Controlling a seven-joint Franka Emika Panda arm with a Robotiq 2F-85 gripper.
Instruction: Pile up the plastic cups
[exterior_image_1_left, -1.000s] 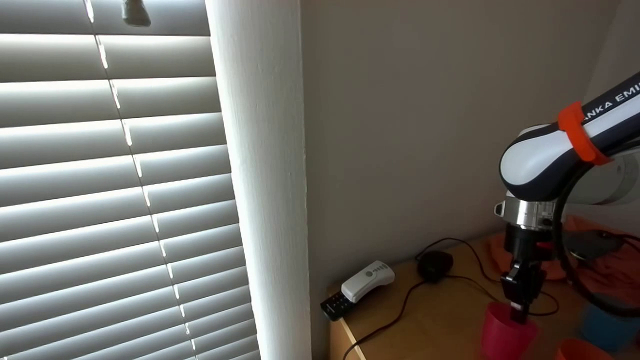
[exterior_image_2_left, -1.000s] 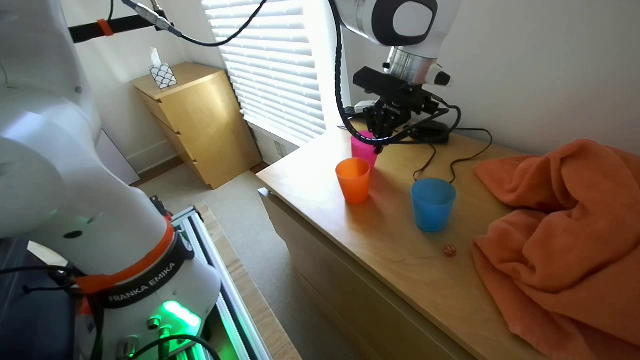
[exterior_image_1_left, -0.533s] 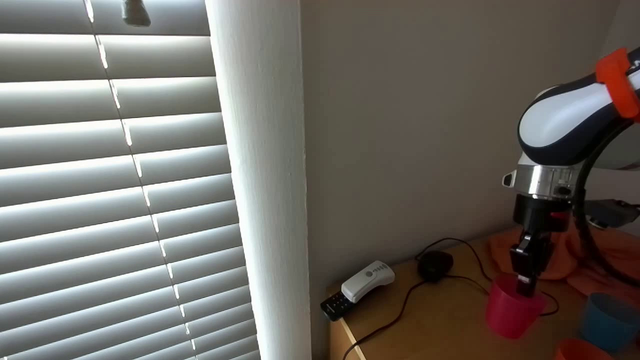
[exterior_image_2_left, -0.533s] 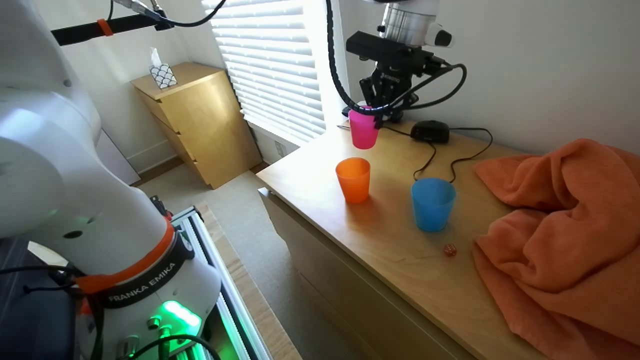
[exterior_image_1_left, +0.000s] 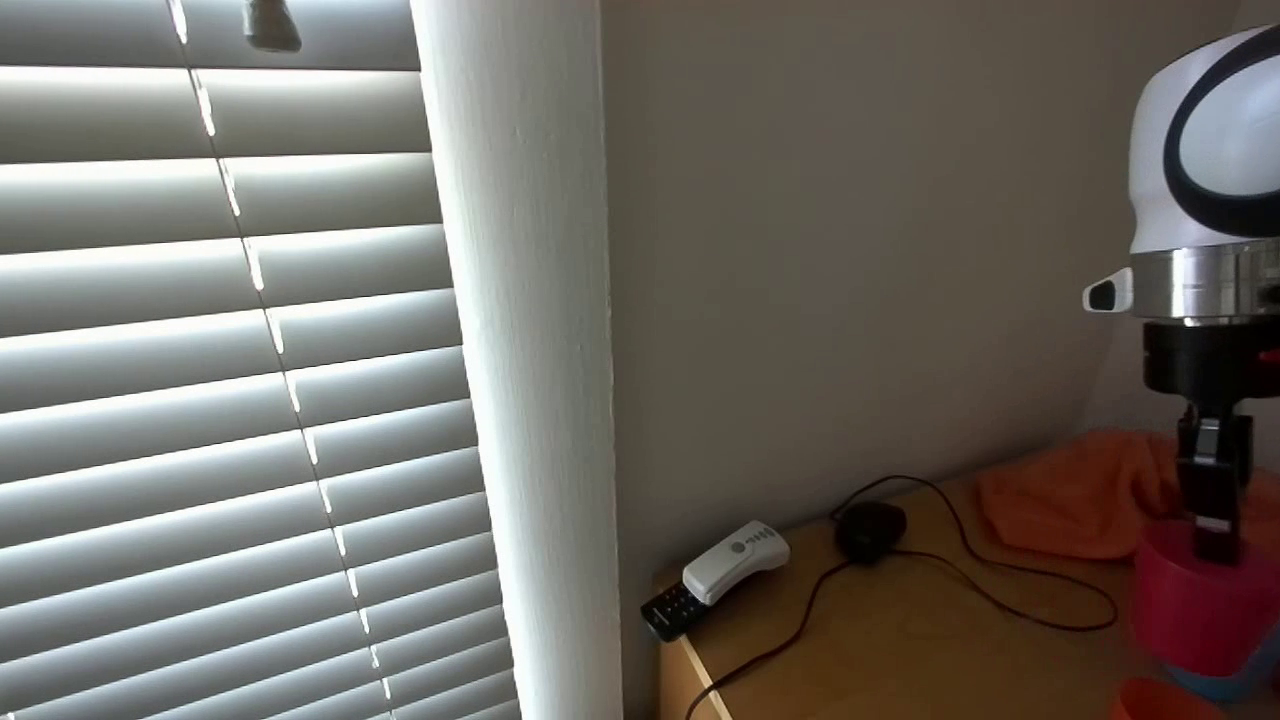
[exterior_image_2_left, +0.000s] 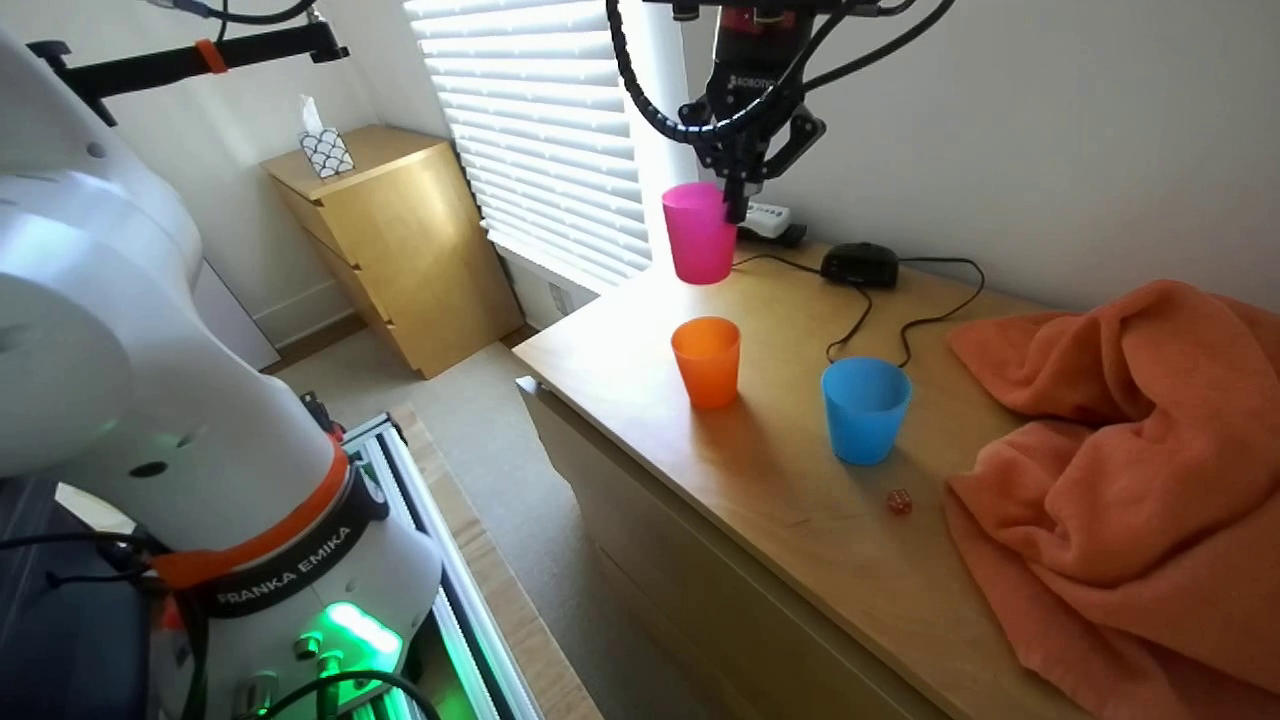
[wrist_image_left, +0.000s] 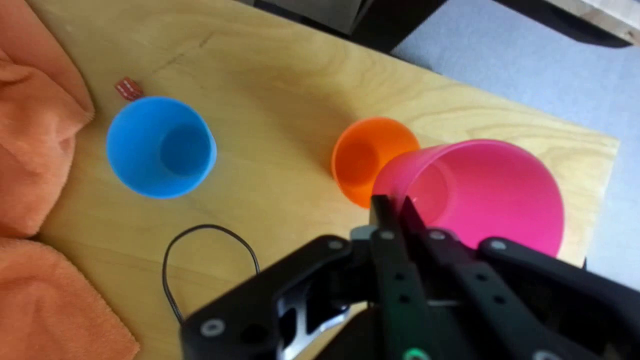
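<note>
My gripper (exterior_image_2_left: 737, 205) is shut on the near rim of the pink cup (exterior_image_2_left: 698, 238) and holds it in the air, mouth up, above the dresser top. In the wrist view the fingertips (wrist_image_left: 392, 205) pinch the pink cup's wall (wrist_image_left: 500, 200), one finger inside and one outside. The orange cup (exterior_image_2_left: 707, 365) stands upright on the dresser; in the wrist view the pink cup partly covers it (wrist_image_left: 356, 162). The blue cup (exterior_image_2_left: 868, 415) stands upright to its right and shows whole in the wrist view (wrist_image_left: 145, 150). In an exterior view the pink cup (exterior_image_1_left: 1190, 620) hides most of the blue cup (exterior_image_1_left: 1205, 685).
An orange towel (exterior_image_2_left: 1130, 480) lies at the right of the dresser top. A red die (exterior_image_2_left: 899, 501) lies beside the blue cup. A black device (exterior_image_2_left: 860, 264) with a cable sits near the wall. Remotes (exterior_image_1_left: 735, 562) lie at the corner. The dresser's edge runs close to the orange cup.
The gripper has risen and carried the pink cup up off the dresser. It has moved away from the window and wall. The orange and blue cups have not moved.
</note>
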